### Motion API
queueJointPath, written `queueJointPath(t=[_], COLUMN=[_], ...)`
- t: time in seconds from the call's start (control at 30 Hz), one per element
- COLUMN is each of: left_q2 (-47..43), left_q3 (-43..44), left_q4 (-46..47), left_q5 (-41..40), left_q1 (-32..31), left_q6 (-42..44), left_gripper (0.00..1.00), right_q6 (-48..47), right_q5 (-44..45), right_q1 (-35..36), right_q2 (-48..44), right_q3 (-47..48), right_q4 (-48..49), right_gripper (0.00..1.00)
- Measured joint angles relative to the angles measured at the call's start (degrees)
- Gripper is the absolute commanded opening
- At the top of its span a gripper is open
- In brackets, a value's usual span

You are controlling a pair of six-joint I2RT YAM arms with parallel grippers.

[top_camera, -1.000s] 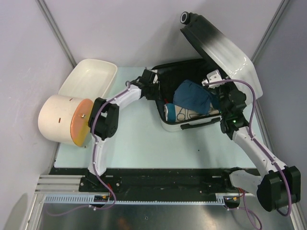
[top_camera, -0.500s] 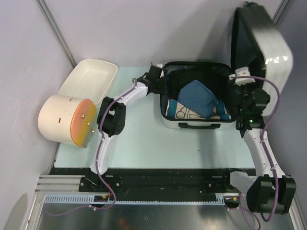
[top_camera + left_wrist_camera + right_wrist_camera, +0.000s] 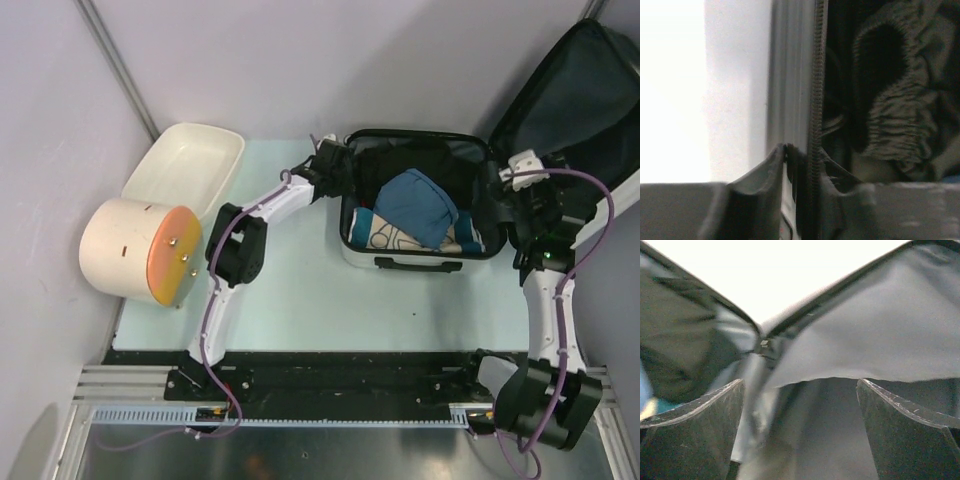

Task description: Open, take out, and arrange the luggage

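The luggage (image 3: 415, 258) lies open at the table's back centre, white shell, black trim. Its lid (image 3: 580, 100) hangs back to the right and shows its dark lining. Inside lie a blue cloth bundle (image 3: 415, 205), a printed cloth (image 3: 385, 235) and a teal piece (image 3: 468, 242). My left gripper (image 3: 335, 165) is shut on the suitcase's left rim; the left wrist view shows its jaws (image 3: 802, 150) clamped on the zipper edge (image 3: 815, 75). My right gripper (image 3: 510, 195) is open at the hinge side, its fingers wide apart (image 3: 800, 382) before the lid lining (image 3: 880, 330).
A cream plastic tub (image 3: 190, 165) leans at the back left. A cream cylinder with an orange end (image 3: 130, 250) lies in front of it. Grey walls close in at the left, back and right; the lid rests against the right wall.
The lid has swung from over the case to the right and lies fully open. My right gripper has moved right with it. The suitcase and left gripper have shifted slightly right.
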Motion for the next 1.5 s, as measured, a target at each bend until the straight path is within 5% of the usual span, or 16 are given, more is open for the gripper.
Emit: queueJointPath(t=[0.13, 0.17, 0.23, 0.57, 0.87, 1.2, 1.3, 1.33, 1.5], left_q2=[-0.68, -1.40, -2.93, -22.60, -21.14, -10.05, -8.63, -7.96, -4.66], left_q3=[-1.81, -3.15, -5.42, -15.85, -4.11, -4.42, -5.40, -5.40, -5.40], left_q4=[3.32, 5.01, 6.99, 2.89, -4.48, -11.87, -14.23, -14.75, -16.20], left_q5=[0.37, 1.49, 3.89, 20.74, 11.65, -0.90, -2.32, -3.21, -7.82], left_q1=[-0.57, -0.55, -0.52, 5.75, 27.98, 29.92, 29.81, 29.57, 27.96], left_q6=[0.04, 0.17, 2.01, 28.68, 44.59, 50.14, 50.36, 50.29, 48.15], left_gripper=[0.66, 0.83, 0.99, 1.00, 0.99, 0.89, 0.71, 0.56, 0.16], right_q6=[-0.72, -1.42, -2.73, -7.13, -7.54, -7.37, -7.43, -7.52, -7.61], right_q5=[-10.80, -13.55, -17.73, -26.58, -20.09, -16.22, -14.49, -13.88, -11.82], right_q1=[1.75, 3.23, 5.73, 18.71, 26.34, 26.53, 26.53, 26.51, 25.97], right_q2=[-5.05, -6.56, -8.20, -6.14, -0.11, 0.28, 0.79, 1.03, 1.66], right_q3=[1.29, 2.05, 3.39, 6.62, 6.62, 6.62, 6.62, 6.60, 6.60], right_q4=[-12.22, -16.52, -22.99, -54.29, -62.34, -62.34, -62.27, -62.14, -60.57], right_gripper=[1.00, 1.00, 1.00, 0.96, 0.95, 0.95, 0.95, 0.95, 0.95])
